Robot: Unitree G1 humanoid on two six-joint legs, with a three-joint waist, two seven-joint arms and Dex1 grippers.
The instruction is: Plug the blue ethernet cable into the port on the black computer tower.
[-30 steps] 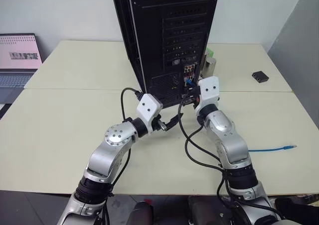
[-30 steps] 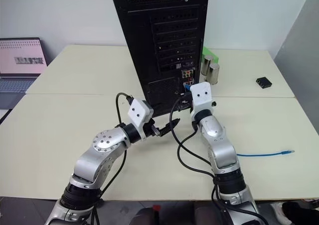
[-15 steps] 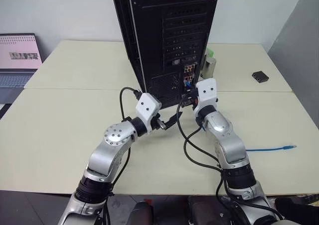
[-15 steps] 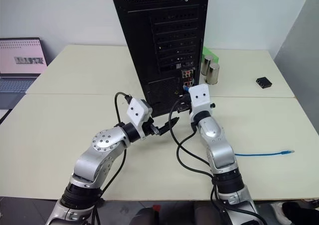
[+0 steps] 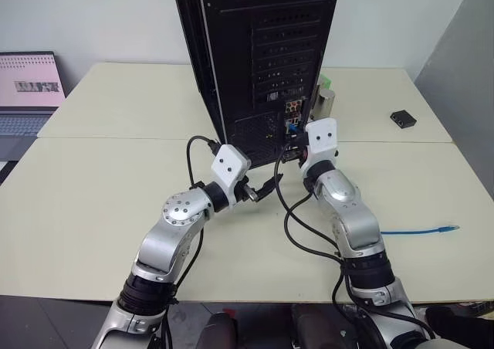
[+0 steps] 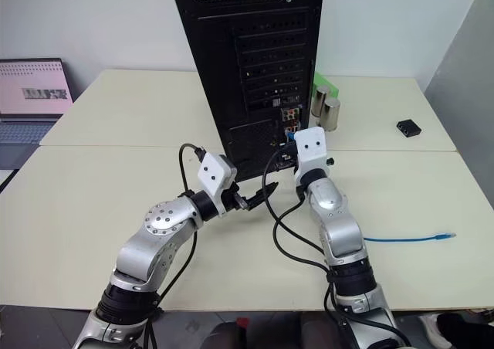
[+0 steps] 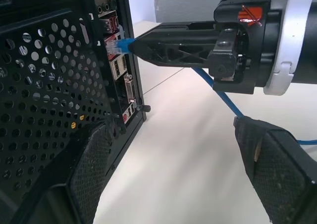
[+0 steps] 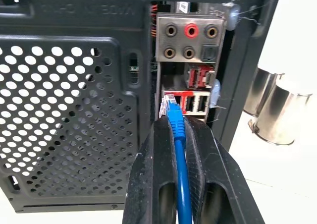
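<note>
The right gripper (image 8: 179,135) pinches the blue ethernet cable (image 8: 181,174) just behind its plug, whose tip meets the port (image 8: 168,102) on the black computer tower (image 5: 255,48); it seems not fully seated. The left gripper (image 7: 173,179) waits nearby, jaws wide and empty.

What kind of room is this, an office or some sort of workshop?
Probably a lab or test bench set up like an office: plain cream tables pushed together, a black computer tower turned with its back to the robot, an open laptop at the side.
</note>
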